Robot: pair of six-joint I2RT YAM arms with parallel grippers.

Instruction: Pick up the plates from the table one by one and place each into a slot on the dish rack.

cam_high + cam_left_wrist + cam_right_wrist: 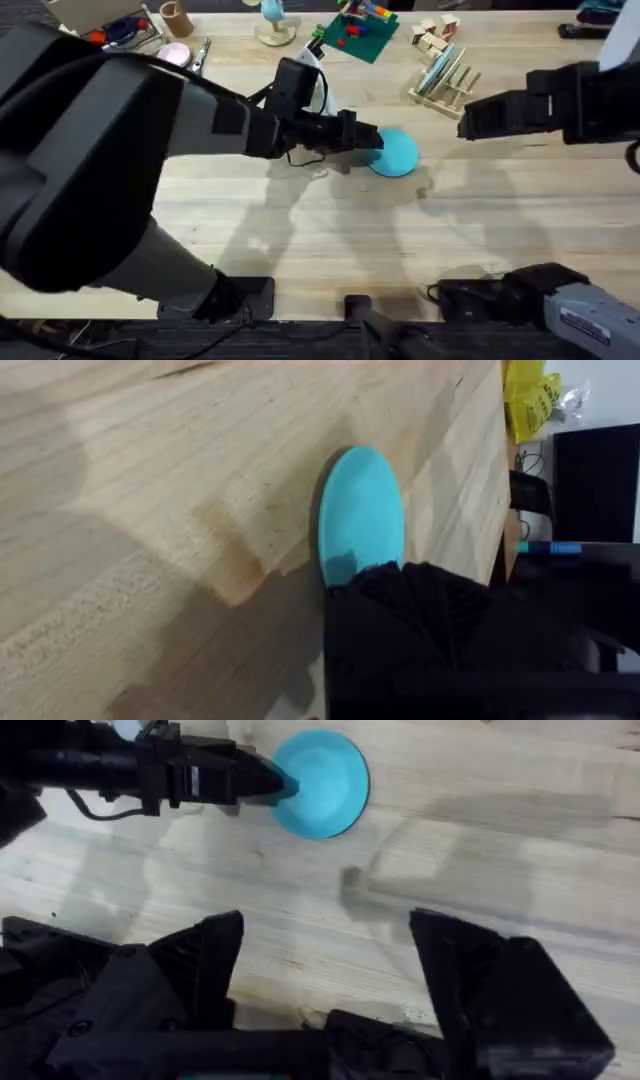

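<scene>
While the blue plate lies flat at frame centre, notes for the pick:

Blue plate [396, 153]: flat on the table [300, 230], centre of the overhead view, slightly right of middle; near rim under the left fingertips.

Left gripper [372, 140]: reaching in from the left of the frame, tips meeting the plate's left rim; in the right wrist view [285, 786] tapering to a point at the rim, seemingly pinching the edge, plate not yet lifted as far as can be judged.

Right gripper [468, 122]: right of frame, hanging above the table to the right of plate and rack; in its own wrist view [325, 975] fingers spread wide, holding nothing.

Dish rack [447, 80]: upper right of the overhead view, already carrying a pale plate [437, 68] on edge between the pegs.

Step in hand: securing the rim grip, then raising the blue plate.

Doing it well: bite deep enough on the rim to stop pivoting; tilt up off the far edge rather than dragging; turn on edge before reaching the pegs; aim for a free slot beside the pale plate.

Risk: thin rim slipping out of a shallow pinch; path crossing the right arm.
</scene>
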